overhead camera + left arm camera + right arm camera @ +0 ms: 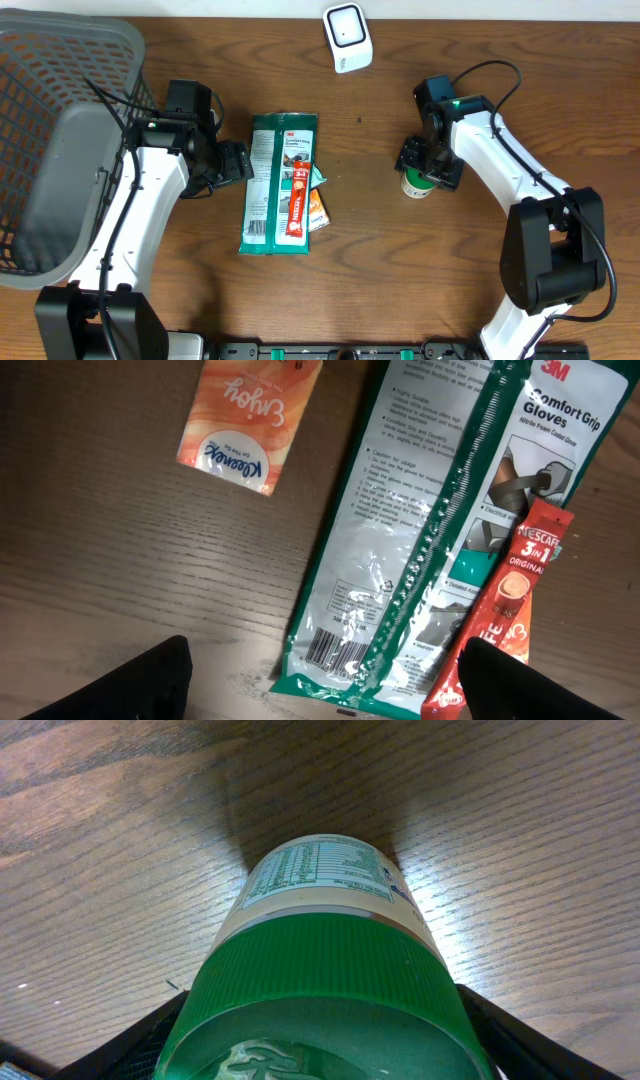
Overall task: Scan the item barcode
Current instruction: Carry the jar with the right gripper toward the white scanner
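A jar with a green ribbed lid and a cream label stands upright on the wooden table right of centre. My right gripper is down over it, a black finger close along each side of the lid, jaws open. The white barcode scanner sits at the back edge. My left gripper hovers open beside a green 3M gloves packet. Nothing is between its fingers. The packet's barcode faces up near them.
A red Nescafe stick lies on the gloves packet. An orange tissue pack lies partly under the packet's far side. A grey mesh basket fills the table's left end.
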Tool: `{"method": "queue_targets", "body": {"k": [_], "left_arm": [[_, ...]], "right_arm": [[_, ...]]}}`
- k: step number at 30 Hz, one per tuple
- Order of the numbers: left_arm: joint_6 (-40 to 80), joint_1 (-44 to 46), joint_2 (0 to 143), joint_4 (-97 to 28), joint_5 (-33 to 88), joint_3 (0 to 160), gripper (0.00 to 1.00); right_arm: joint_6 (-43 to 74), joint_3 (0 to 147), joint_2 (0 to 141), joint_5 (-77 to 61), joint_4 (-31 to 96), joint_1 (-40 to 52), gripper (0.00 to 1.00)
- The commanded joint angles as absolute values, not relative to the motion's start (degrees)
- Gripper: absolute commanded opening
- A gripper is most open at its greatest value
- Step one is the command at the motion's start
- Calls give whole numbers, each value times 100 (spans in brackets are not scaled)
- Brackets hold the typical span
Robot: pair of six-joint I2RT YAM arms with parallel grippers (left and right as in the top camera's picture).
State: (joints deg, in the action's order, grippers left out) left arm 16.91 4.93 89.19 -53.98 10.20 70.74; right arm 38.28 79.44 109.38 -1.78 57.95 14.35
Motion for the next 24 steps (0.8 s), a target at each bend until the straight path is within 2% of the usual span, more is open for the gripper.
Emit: {"method": "queue_targets", "body": {"k": [1, 18, 22, 24], "left_arm": [[1702, 495, 8962, -5428, 1002, 7072, 86], [1702, 495, 8962, -5428, 1002, 7072, 86], [1702, 495, 8962, -5428, 1002, 7072, 86], [1702, 495, 8962, -5428, 1004, 7072, 86]], "right_arm": [[4036, 7933, 10932, -143, 5782, 1459, 78], [4154, 7662, 10932, -115, 5502, 1468, 79], [4121, 7662, 10932, -115, 5513, 1468, 72], [3782, 7666, 10930, -117, 5577, 1466, 59]]}}
